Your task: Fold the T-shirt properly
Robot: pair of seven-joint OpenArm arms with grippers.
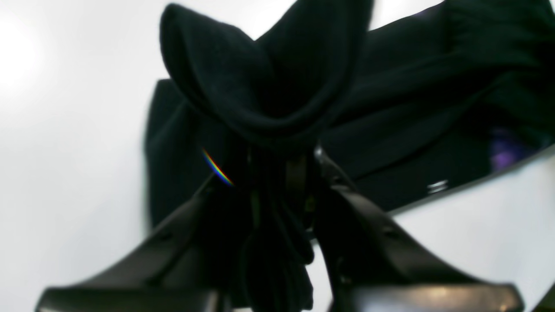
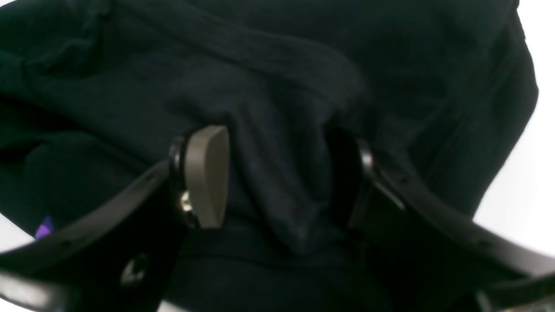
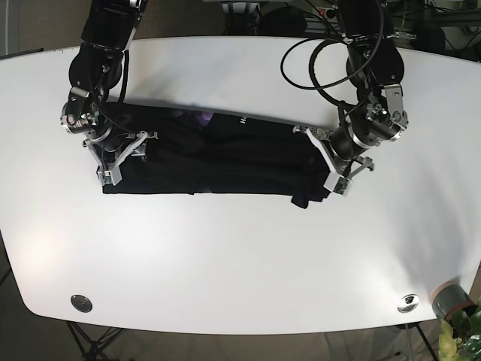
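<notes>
A white table (image 3: pixel 240 256) carries a black T-shirt (image 3: pixel 225 162) lying in a long band as both arms reach down, the left gripper (image 3: pixel 325 162) clamping a bunched end, the right gripper (image 3: pixel 122 156) spread over cloth.

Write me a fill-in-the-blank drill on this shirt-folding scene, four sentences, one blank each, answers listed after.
1. The T-shirt lying on the white table is ____ in colour.
2. The left gripper is shut on a bunch of the shirt's ____.
3. The right gripper has its jaws ____, with a fold of cloth between them.
4. In the base view the shirt lies as a long band between the two ____.

Answers: black; fabric; open; grippers
</notes>
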